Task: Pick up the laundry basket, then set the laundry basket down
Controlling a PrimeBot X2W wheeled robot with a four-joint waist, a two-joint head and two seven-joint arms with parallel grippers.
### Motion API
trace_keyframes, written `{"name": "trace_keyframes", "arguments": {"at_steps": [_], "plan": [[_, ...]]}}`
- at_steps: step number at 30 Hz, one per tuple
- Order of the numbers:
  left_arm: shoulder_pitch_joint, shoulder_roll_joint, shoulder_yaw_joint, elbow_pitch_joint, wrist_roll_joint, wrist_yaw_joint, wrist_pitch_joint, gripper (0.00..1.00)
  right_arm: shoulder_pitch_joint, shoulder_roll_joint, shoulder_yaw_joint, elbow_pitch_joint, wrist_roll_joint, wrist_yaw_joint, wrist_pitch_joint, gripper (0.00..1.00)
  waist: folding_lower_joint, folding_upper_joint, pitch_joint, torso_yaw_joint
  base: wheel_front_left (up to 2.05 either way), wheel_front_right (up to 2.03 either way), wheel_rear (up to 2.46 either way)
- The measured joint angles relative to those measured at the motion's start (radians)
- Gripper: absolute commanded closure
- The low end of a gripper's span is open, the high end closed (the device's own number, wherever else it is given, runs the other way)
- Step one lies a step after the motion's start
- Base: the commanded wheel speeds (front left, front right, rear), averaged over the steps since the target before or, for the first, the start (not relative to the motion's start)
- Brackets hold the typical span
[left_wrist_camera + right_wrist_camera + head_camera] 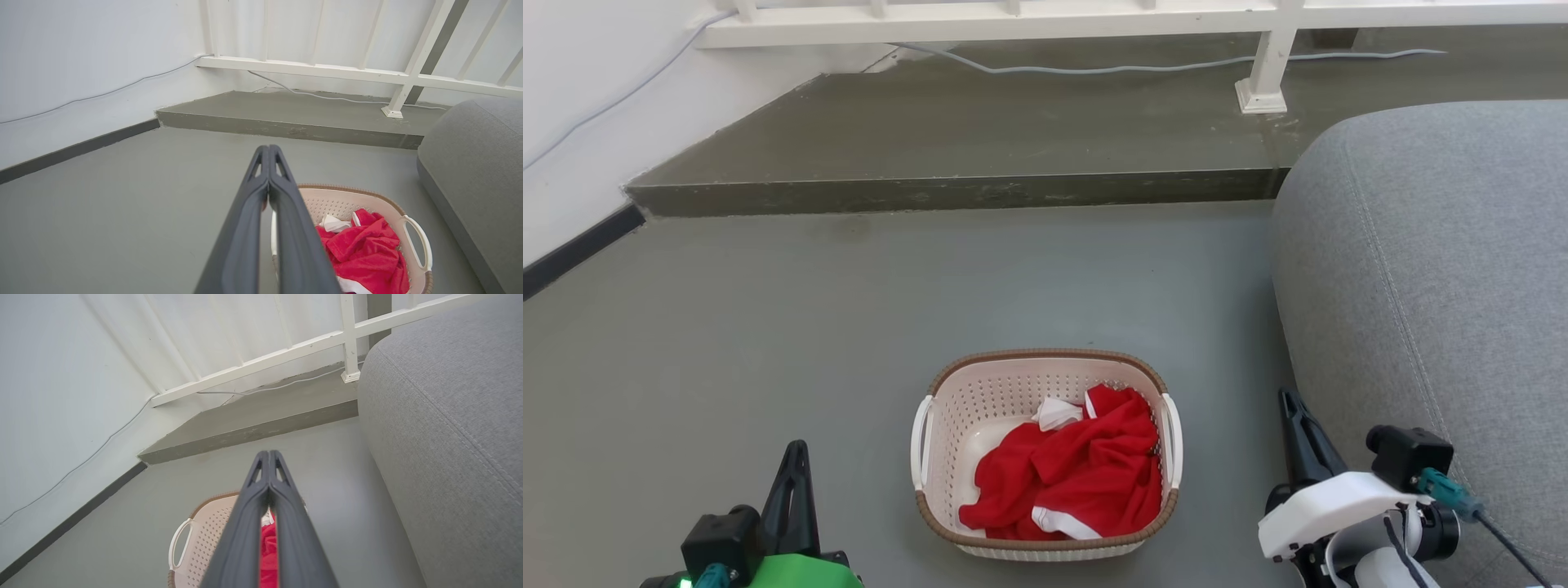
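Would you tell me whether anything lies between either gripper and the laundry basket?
Nothing visible does: bare floor separates the left gripper and the right gripper from the laundry basket. The grey sofa sits beyond the right gripper, off that path.

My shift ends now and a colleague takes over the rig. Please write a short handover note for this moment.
The cream-white perforated plastic laundry basket with brown rim stands on the grey floor, touched by neither gripper; a red cloth lies inside.
Left gripper: jaws shut, empty, left of the basket.
Right gripper: jaws shut, empty, right of it, beside the grey fabric sofa.
Done: no grasp visible.
Left: open the jaws, take the white side handles, lift, set down.
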Motion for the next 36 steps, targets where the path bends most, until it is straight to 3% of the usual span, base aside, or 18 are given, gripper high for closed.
{"name": "trace_keyframes", "arguments": {"at_steps": [36], "plan": [[-0.025, 0.005, 0.068, 0.011, -0.545, -0.070, 0.107, 1.00, -0.002, -0.010, -0.136, -0.022, 0.485, 0.073, 0.109, 1.00, 0.0001, 0.0000, -0.019, 0.001, 0.00, 0.00, 0.00]]}}
